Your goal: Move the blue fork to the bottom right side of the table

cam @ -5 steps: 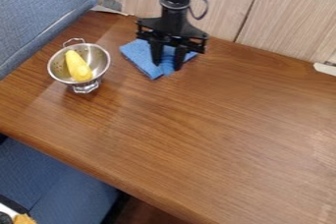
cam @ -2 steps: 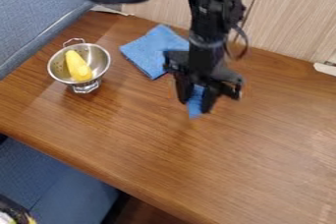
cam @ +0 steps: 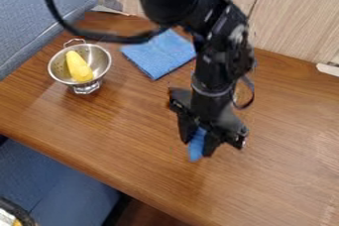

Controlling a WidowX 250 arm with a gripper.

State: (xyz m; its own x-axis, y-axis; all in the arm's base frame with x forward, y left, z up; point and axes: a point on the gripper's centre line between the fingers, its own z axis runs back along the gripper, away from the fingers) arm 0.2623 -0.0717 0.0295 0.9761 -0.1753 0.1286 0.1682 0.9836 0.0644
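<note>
The black gripper [cam: 197, 149] hangs over the middle of the table, a little right of centre and toward the front. Between its two fingers is a blue object [cam: 197, 144], which I take for the blue fork. Its lower end sticks out below the fingertips, and the rest is hidden by the gripper. The fingers are closed on it from both sides.
A blue cloth [cam: 159, 54] lies flat near the back edge. On the left stands a metal colander [cam: 101, 57] with a yellow object [cam: 79, 66] in it. The wooden table [cam: 278, 170] meets a panelled wall behind, with a blue seat [cam: 59, 180] at front left.
From over the cloth, the gripper has moved toward the front and slightly right, carrying the blue object. The cloth has stayed in place and is now largely uncovered.
</note>
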